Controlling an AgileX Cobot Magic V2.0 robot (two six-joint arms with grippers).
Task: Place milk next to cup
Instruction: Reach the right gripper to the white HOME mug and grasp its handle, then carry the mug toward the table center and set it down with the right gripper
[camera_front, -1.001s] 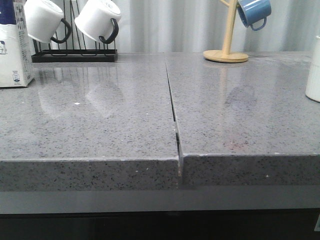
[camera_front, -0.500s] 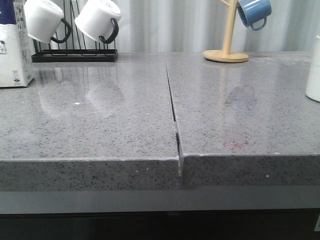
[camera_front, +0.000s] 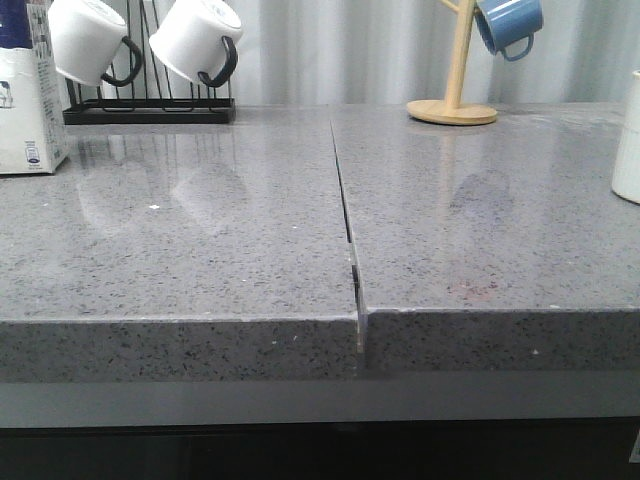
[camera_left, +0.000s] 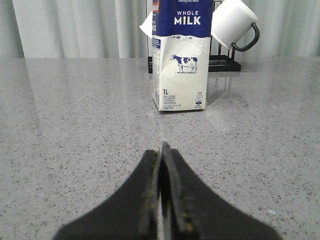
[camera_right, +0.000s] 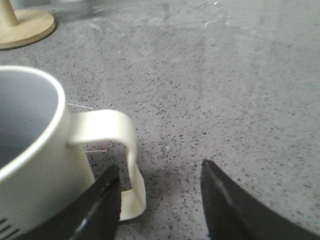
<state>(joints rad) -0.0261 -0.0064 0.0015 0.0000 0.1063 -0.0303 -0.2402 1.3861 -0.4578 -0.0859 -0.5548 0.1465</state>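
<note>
The milk, a tall white carton with a dark blue top band, stands at the far left of the grey counter. In the left wrist view the milk stands upright some way ahead of my left gripper, which is shut and empty. The cup shows only as a white sliver at the right edge. In the right wrist view the cup is close by, and its white handle lies just inside the left finger of my open right gripper. Neither gripper shows in the front view.
A black rack at the back left holds two white mugs with black handles, just behind the milk. A wooden mug tree with a blue mug stands at the back right. A seam splits the counter down the middle.
</note>
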